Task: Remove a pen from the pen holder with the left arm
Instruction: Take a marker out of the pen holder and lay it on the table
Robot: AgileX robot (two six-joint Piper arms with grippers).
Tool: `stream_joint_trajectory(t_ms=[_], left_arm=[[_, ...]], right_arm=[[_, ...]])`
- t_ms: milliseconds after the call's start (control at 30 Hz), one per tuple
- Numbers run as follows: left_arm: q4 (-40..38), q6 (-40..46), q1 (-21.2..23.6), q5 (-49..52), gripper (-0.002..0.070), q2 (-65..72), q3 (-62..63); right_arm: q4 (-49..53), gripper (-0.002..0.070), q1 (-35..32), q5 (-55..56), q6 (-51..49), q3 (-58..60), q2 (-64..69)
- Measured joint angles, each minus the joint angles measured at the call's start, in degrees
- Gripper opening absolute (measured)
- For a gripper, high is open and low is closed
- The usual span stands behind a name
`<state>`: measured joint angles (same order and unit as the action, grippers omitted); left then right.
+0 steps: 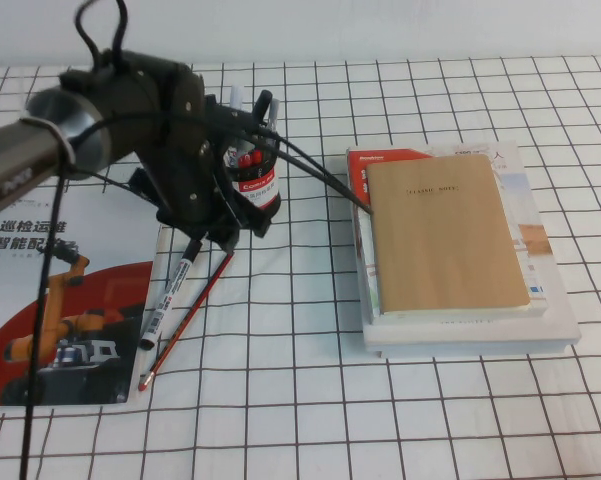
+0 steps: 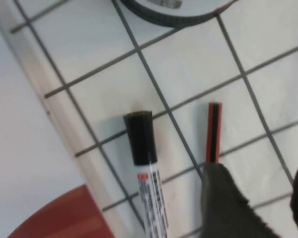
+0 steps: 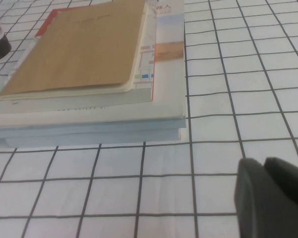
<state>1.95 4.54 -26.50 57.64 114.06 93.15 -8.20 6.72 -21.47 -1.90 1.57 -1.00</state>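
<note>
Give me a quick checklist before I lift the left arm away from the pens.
1. Pen out of the pen holder: ok; a marker and a red pen lie side by side on the table.
2. Left gripper just above them, open, nothing between its fingers: ok.
3. Fingers clear of the red pen: cannot tell; one finger hides its length in the left wrist view.
4. Pen holder upright: ok.
5. Right gripper parked low by the book stack: ok.

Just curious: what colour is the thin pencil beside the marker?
The pencil is red and black; left wrist view.
</note>
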Motion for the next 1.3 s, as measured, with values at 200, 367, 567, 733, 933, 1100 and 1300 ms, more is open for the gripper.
stream_joint_trajectory(t_ms=[200,367,567,733,933,1100,1300], left_arm=[[1.9,-1.4,-1.6,-3.0,0.0049,-11.4,-6.9],[1.7,-2.1,-2.0,-12.7,0.0004,-22.5,-19.7],[1.7,-3.6,-2.0,-24.6,-0.0001,-36.6,-35.9],[1.7,-5.9,-2.0,-30.7,-0.0002,-48.7,-47.1],[1.7,-9.2,-2.0,-36.4,-0.0002,-61.0,-57.3],[1.3,-10.2,-2.0,-44.5,-0.0003,-70.7,-65.6],[1.2,-10.3,-2.0,-48.6,-0.0003,-81.0,-73.0]], right_arm=[[0.0,-0.0015,0.0,0.0,0.0,0.0,0.0],[0.0,-0.0015,0.0,0.0,0.0,0.0,0.0],[0.0,-0.0015,0.0,0.0,0.0,0.0,0.0],[0.0,-0.0015,0.0,0.0,0.0,0.0,0.0],[0.0,-0.0015,0.0,0.0,0.0,0.0,0.0],[0.0,-0.0015,0.0,0.0,0.0,0.0,0.0],[0.0,-0.0015,0.0,0.0,0.0,0.0,0.0]])
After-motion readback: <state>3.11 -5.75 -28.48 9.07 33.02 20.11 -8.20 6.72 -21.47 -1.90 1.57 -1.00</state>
